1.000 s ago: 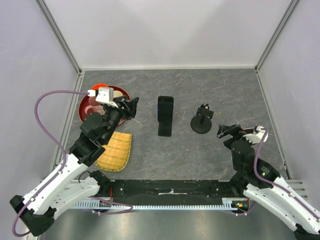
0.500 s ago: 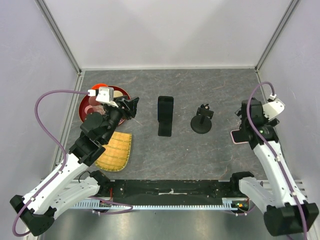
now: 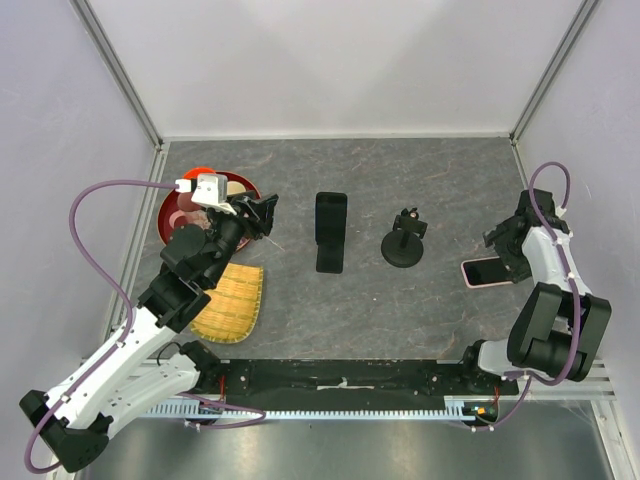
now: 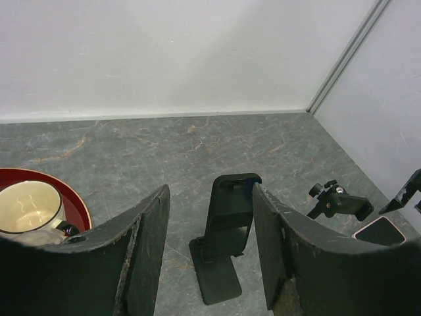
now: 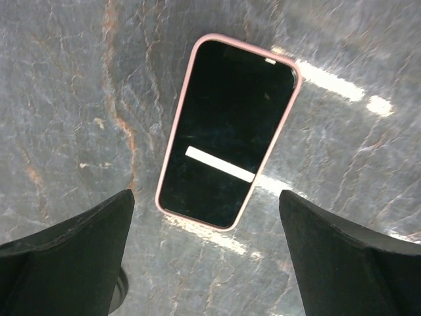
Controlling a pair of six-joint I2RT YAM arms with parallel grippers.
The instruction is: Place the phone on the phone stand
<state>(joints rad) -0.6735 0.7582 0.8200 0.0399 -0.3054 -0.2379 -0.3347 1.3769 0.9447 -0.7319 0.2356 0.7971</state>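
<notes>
The right arm (image 3: 545,262) has folded toward the frame's right edge. At left, the left gripper (image 4: 209,197) hovers, jaws part open. The black folding phone stand (image 3: 331,232) stands centre. At right, the pink-cased black phone (image 5: 227,131) lies flat on the grey worktop (image 3: 400,180) beneath the right gripper (image 5: 204,197), jaws wide.

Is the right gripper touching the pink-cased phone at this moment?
Apart. In the right wrist view, bare table shows on both sides between the phone and the open right gripper.

The phone (image 5: 227,131) has a black screen and a pink case. The stand (image 3: 331,232) is black. The worktop (image 3: 420,170) is grey with rust-brown veins. The yellow mat (image 3: 232,302) seems woven.
</notes>
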